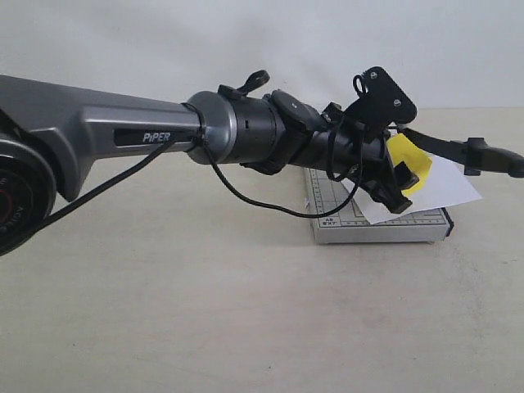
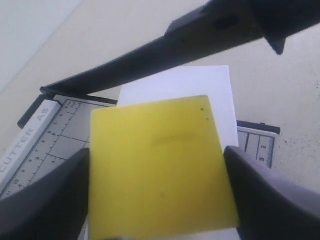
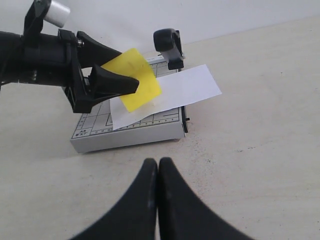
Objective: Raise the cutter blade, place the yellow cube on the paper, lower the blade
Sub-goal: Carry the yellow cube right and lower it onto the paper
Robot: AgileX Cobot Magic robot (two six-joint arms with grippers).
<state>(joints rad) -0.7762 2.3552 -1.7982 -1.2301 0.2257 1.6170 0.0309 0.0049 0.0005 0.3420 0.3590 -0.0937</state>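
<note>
Beige tabletop (image 1: 205,311), yellow cube (image 3: 134,80) clamped in left end effector (image 2: 157,175), over paper (image 3: 190,87)

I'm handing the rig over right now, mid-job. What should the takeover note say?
Left gripper: shut on the yellow cube, holding it tilted over the paper; not released.
Right gripper: shut, empty, back from the cutter base.
Cutter blade: raised, with neither gripper on it.
Paper: on the cutter base, one end overhanging the edge.
Done: blade raised, cube picked up.
Left: set the cube on the paper, let go, pull the left arm clear, lower the blade.
</note>
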